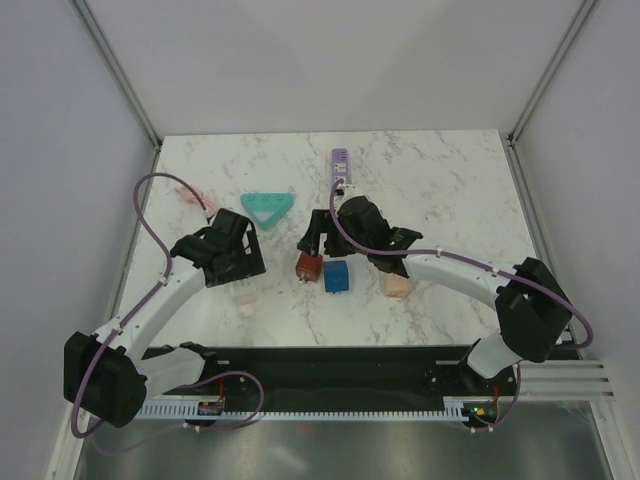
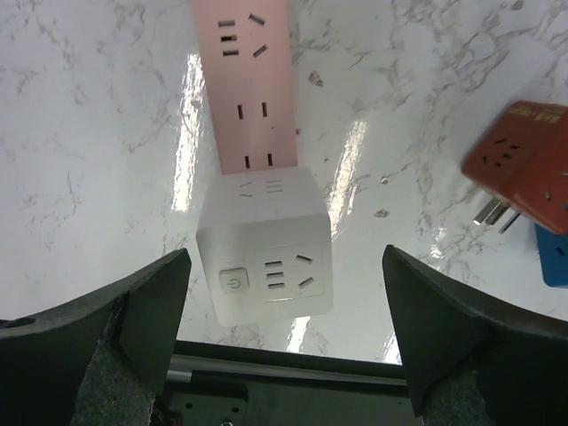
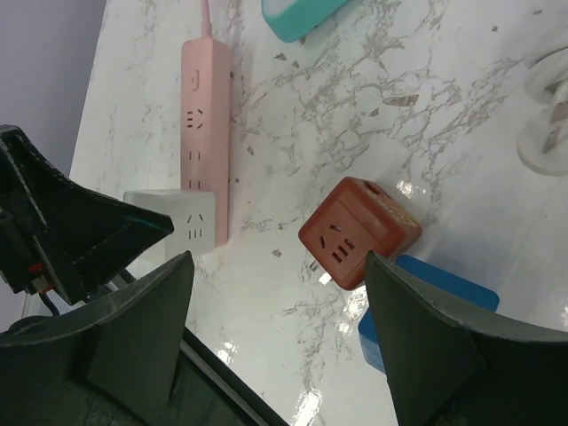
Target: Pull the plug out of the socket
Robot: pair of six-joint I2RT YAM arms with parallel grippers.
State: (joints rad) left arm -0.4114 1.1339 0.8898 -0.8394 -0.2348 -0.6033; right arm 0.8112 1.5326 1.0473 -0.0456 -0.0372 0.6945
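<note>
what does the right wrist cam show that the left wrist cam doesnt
Only the right wrist: the teal block and the white cord. Only the left wrist: the power button on the white cube. Both: the pink power strip, the white cube at its end, the red cube and the blue cube.

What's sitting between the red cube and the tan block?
A blue cube sits between the red cube and the tan block, close beside the red one. The top view shows it.
</note>
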